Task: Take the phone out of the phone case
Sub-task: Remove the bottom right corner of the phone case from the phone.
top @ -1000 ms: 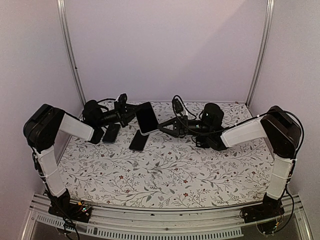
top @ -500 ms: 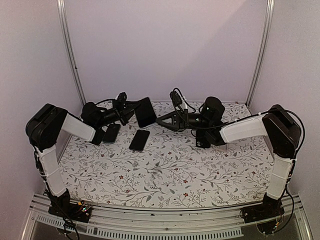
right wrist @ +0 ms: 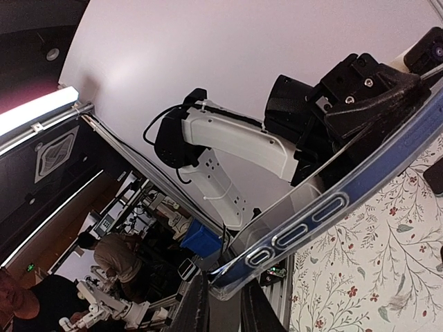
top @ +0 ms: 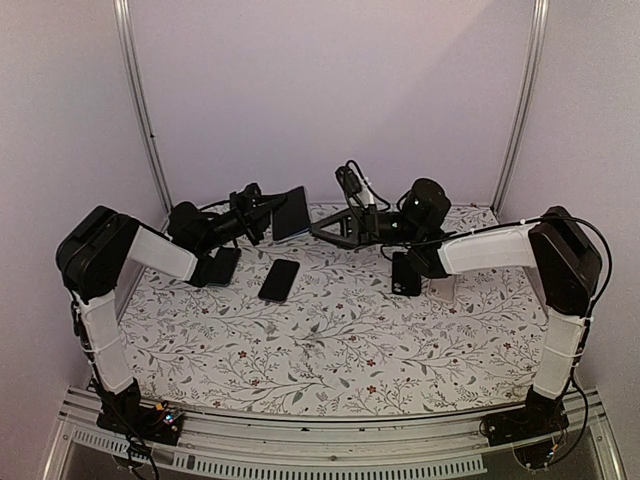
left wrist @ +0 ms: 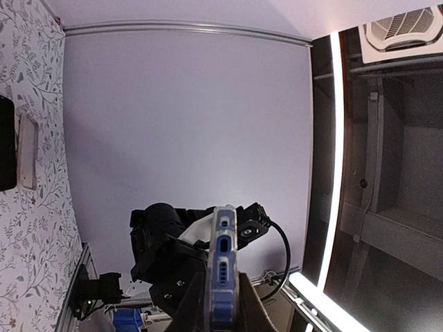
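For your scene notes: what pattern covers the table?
The table has grey vines, red flowers on white; clearest in top view.

Upper middle of the top view: the cased phone (top: 291, 212) hangs above the table (top: 340, 350), pinched between the left gripper (top: 266, 209) on its left and the right gripper (top: 316, 228) on its right, touching both. Just below it, a second phone (top: 280, 280) lies on the table. Left of that, under the left arm, lies a third phone (top: 222, 266). Over at centre right, a fourth phone (top: 405, 272) lies beneath the right arm, with a flat slab (top: 443, 289) just beside it on its right.
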`<state>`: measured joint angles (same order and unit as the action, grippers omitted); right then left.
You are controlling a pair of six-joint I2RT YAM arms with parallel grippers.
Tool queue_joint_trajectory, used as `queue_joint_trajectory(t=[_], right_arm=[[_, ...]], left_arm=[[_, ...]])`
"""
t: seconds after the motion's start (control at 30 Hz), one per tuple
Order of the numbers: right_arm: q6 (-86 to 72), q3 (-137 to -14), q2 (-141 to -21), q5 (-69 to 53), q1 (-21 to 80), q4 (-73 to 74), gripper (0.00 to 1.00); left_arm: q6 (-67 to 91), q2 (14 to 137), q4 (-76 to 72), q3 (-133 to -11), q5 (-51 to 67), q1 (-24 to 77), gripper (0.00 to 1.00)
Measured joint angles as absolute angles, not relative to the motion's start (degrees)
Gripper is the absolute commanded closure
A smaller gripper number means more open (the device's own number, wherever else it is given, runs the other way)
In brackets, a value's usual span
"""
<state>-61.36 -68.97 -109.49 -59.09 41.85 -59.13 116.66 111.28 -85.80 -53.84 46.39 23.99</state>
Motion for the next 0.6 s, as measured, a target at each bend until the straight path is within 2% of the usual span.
queue_joint_trajectory(t=[0.13,0.43,0.6], right_arm=[[-60.25,-69.82,-109.82,-60.25,41.93,-58.94,1.00],[-54.15,-71.31,-109.82,-60.88,42.57,-56.49,1.00],[-52.21,-71.66,-109.80,-60.64,42.83,-53.69,0.79]], left_arm=[[118.87,111.87,-86.13,-54.22,45.80,24.51,1.00],[122.19,112.55,-86.30,-54.76,45.04,25.36,1.00],[119.39,111.79,-85.21,-54.72,44.56,25.08,1.00]])
